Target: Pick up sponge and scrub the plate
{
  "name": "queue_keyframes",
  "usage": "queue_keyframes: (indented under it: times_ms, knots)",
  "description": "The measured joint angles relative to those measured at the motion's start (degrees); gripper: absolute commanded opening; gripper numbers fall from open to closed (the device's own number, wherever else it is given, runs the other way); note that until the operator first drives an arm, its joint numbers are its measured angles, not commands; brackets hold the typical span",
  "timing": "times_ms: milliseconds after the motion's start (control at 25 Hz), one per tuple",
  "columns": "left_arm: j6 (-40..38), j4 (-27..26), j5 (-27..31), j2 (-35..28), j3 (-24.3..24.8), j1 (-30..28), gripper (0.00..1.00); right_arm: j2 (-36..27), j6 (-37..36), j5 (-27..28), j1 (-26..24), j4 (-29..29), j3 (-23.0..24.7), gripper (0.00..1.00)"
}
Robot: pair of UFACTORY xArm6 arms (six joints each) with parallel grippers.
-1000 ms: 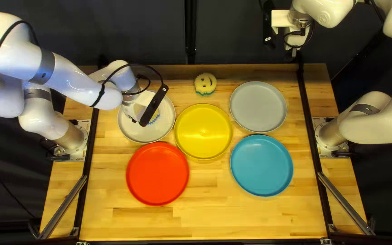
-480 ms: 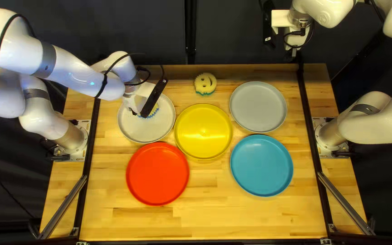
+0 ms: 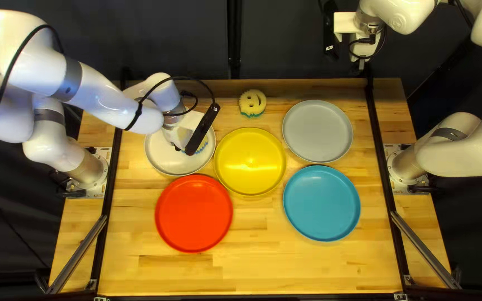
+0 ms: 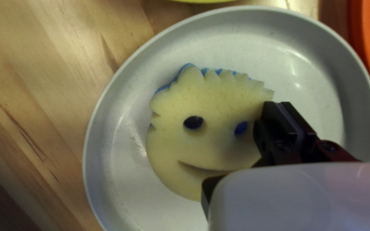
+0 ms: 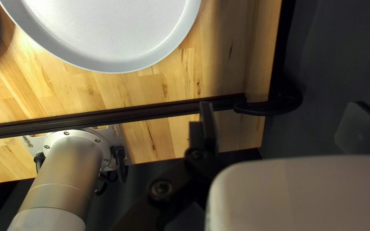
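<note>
The sponge (image 4: 210, 98) lies face up inside the white plate (image 4: 125, 192), seemingly flat on its floor. It has just shifted across the plate towards the yellow plate (image 3: 250, 161), moving along with the left hand (image 4: 238, 149), so I judge the pick-up done and a scrubbing stroke in progress. That hand looks clamped on the sponge: one finger is against its side, the other mostly hidden near its lower edge. The next stroke should sweep back over the uncovered part; pressing near the rim could drag the white plate into the yellow plate or red plate (image 3: 194, 213). On the worktop (image 3: 263, 262), a second sponge (image 3: 252, 103), grey plate (image 3: 318, 131) and blue plate (image 3: 322, 203) have not moved. The right hand (image 3: 362, 63) waits beyond the far edge; it is open.
</note>
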Motion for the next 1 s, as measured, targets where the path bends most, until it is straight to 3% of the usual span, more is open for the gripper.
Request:
queue_keyframes:
  times_ms: [320,640,800,1000]
  knots:
    - [-14.65,8.93,-1.69,2.84,-7.19,-10.07,0.00,0.00,0.00,0.00,0.00,0.00,0.00,1.00]
    - [-21.24,14.91,-13.33,12.65,-11.54,-16.64,0.00,0.00,0.00,0.00,0.00,0.00,0.00,1.00]
    - [-18.42,12.59,-19.99,19.15,-13.37,-18.08,0.00,0.00,0.00,0.00,0.00,0.00,0.00,1.00]
    - [-7.44,1.57,-25.07,24.18,-14.93,-19.62,0.00,0.00,0.00,0.00,0.00,0.00,0.00,1.00]
